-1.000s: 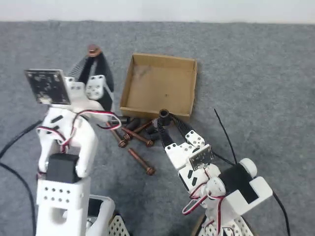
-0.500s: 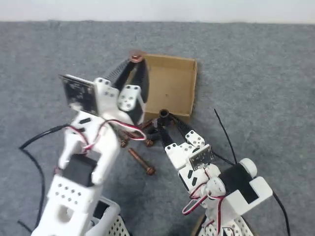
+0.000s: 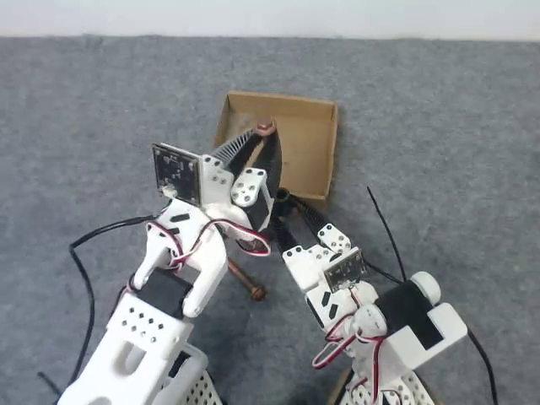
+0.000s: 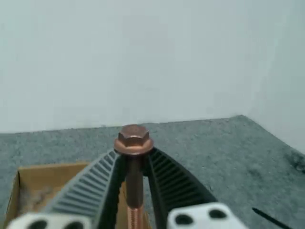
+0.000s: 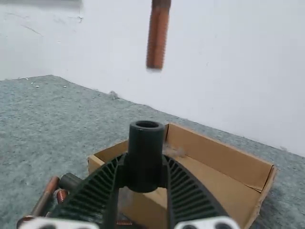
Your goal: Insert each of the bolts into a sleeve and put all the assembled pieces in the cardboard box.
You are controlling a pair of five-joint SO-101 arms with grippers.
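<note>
My left gripper (image 3: 263, 133) is shut on a copper bolt (image 4: 133, 167), held upright with its hex head on top, over the near left part of the cardboard box (image 3: 308, 118). My right gripper (image 3: 282, 199) is shut on a black sleeve (image 5: 145, 155), held upright with its open bore facing up, just in front of the box's near wall. In the right wrist view the bolt's threaded tip (image 5: 157, 36) hangs above the sleeve, slightly to one side of its bore. More copper bolts (image 3: 245, 282) and black sleeves lie on the carpet in front of the box, partly hidden under the left arm.
Grey carpet (image 3: 439, 126) covers the table, with a white wall behind. The box (image 5: 228, 157) holds nothing that I can see. A black cable (image 3: 384, 228) runs beside the right arm, and another (image 3: 84, 270) trails by the left arm.
My left arm has swung right with the bolt, from left of the box to above the sleeve. The right arm has held still with the sleeve.
</note>
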